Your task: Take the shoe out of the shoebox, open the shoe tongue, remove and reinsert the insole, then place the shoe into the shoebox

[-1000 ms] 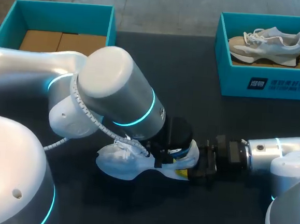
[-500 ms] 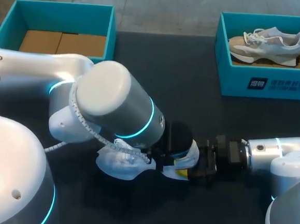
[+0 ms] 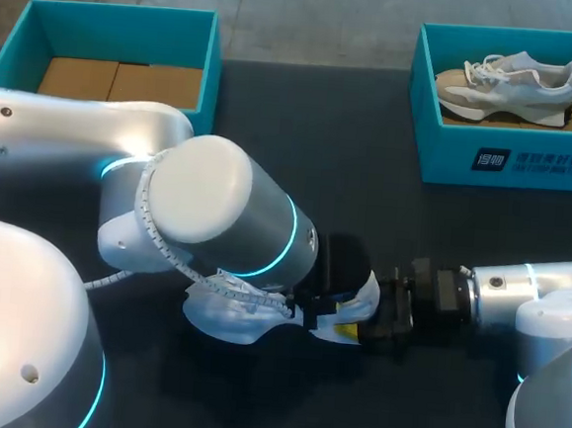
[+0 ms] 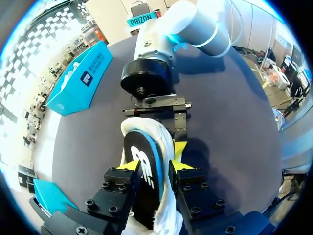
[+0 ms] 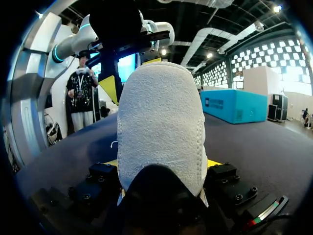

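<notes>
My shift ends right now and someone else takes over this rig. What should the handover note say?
Left gripper: shut on the insole, which stands partly out of the shoe.
Right gripper: shut on the shoe's heel, between both arms.
Empty shoebox sits back left. The second shoebox, back right, holds another shoe.
Done: shoe out of its box. Whether the insole is coming out or going back in cannot be told.
Left: seat the insole, return the shoe to the box.

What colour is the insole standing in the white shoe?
Black, with a blue edge; the insole shows best in the left wrist view.
</notes>
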Available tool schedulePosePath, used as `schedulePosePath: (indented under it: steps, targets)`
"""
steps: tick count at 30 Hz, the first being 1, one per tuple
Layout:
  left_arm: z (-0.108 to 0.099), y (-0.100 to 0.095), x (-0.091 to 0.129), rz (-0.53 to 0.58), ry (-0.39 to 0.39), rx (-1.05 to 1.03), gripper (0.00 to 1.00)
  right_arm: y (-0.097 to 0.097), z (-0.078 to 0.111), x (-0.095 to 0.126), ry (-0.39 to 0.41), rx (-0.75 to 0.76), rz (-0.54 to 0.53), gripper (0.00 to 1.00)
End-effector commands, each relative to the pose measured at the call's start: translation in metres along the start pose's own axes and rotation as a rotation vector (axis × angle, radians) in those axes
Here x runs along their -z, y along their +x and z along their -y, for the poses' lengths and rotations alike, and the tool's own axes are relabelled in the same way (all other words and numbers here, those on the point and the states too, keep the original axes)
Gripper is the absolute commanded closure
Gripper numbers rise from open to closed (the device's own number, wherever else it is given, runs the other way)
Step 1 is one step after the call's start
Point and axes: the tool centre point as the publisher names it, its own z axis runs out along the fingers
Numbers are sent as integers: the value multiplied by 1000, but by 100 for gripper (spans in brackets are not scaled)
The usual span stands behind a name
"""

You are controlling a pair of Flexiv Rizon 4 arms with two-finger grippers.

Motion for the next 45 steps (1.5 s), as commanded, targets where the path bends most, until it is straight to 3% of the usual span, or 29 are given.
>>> schedulePosePath:
  steps: [1,34,45]
  targets:
    - [5,0,-4,21,-8,7,64,1,-1,0,3,0,2,100]
    - [4,-15,-17,92,-8,52,68,1,-1,0,3,0,2,100]
    - [2,-11,-22,145,17,74,70,1,-1,0,3,0,2,100]
